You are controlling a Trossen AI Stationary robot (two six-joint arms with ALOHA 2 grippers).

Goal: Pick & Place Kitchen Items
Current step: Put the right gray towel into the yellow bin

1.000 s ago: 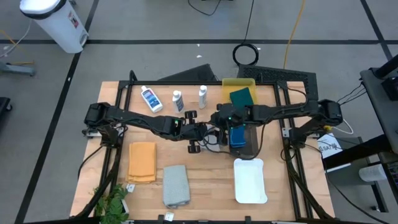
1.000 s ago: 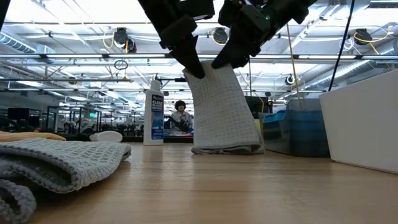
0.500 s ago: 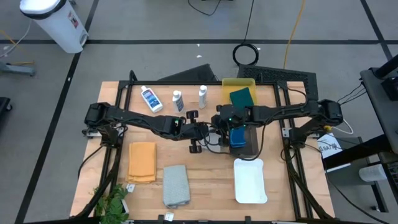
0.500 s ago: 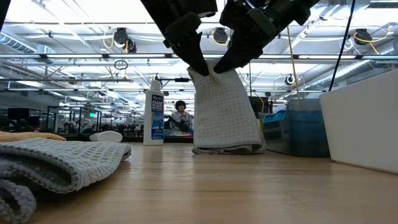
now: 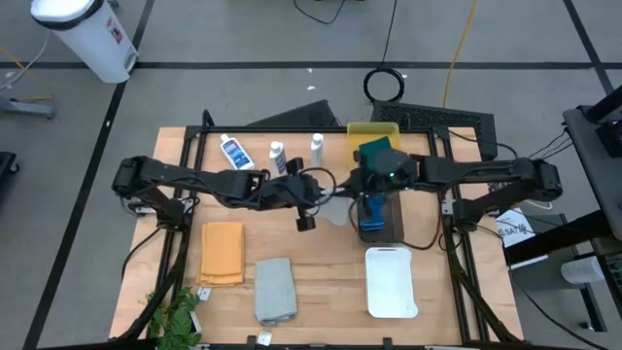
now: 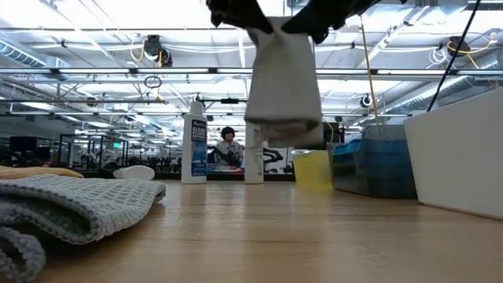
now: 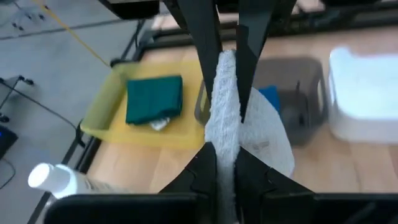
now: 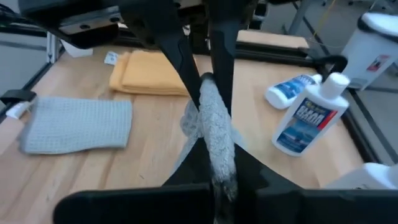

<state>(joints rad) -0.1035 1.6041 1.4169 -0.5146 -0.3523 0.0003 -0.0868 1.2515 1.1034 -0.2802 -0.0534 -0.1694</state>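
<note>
Above mid-table, left gripper [image 5: 313, 199] and right gripper [image 5: 352, 187] clenched on lifted grey towel [image 6: 283, 79]. Green cloth [image 5: 377, 152] already in yellow tray [image 5: 362, 130]. Bottles [image 5: 278, 157], orange towel [image 5: 222, 251] left.

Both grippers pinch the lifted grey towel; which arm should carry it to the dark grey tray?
Probably right: the right gripper is beside the dark grey tray; the left gripper would reach across. Both grip the grey towel.

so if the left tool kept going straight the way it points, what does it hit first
The right tool, probably: both are shut on the same grey towel from opposite sides. Beyond that lies the dark grey tray, though depth is unclear.
</note>
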